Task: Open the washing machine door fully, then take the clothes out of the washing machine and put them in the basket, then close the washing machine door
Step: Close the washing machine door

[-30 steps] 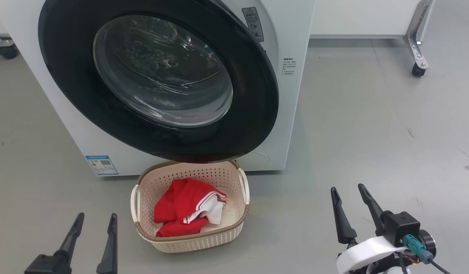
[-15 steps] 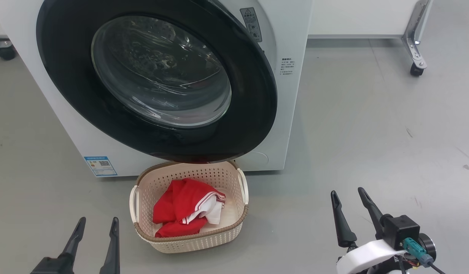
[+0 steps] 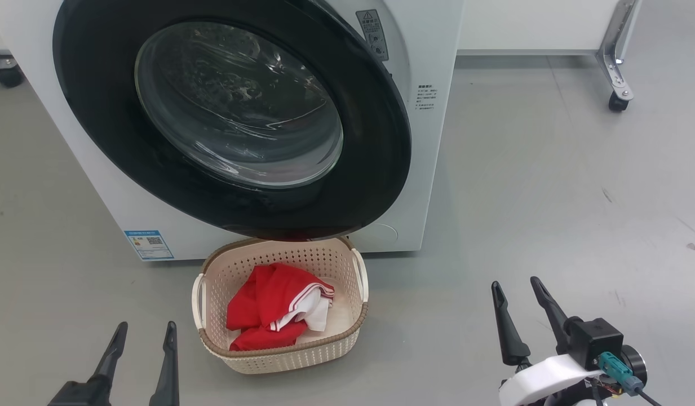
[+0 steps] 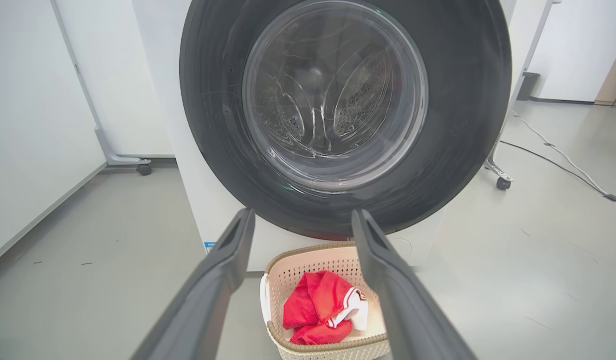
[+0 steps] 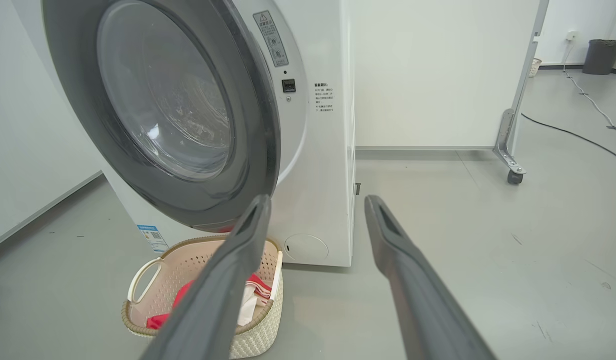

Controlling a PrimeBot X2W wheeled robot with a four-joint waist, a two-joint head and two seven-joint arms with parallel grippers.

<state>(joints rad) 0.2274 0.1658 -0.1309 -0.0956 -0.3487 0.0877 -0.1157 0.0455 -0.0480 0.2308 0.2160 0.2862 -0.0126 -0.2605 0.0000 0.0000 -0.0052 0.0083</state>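
Bearing a small blue QR-code label (image 3: 149, 244), the washing machine (image 3: 432, 141) faces the left claw (image 3: 146, 327) and right claw (image 3: 515, 283), both released

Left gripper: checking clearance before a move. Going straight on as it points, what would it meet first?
Probably the washing machine door, near its glass; the basket sits below that line, though depth is unclear.

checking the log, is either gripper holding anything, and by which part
Nothing is held: left gripper and right gripper are open and empty; the clothes lie in the basket.
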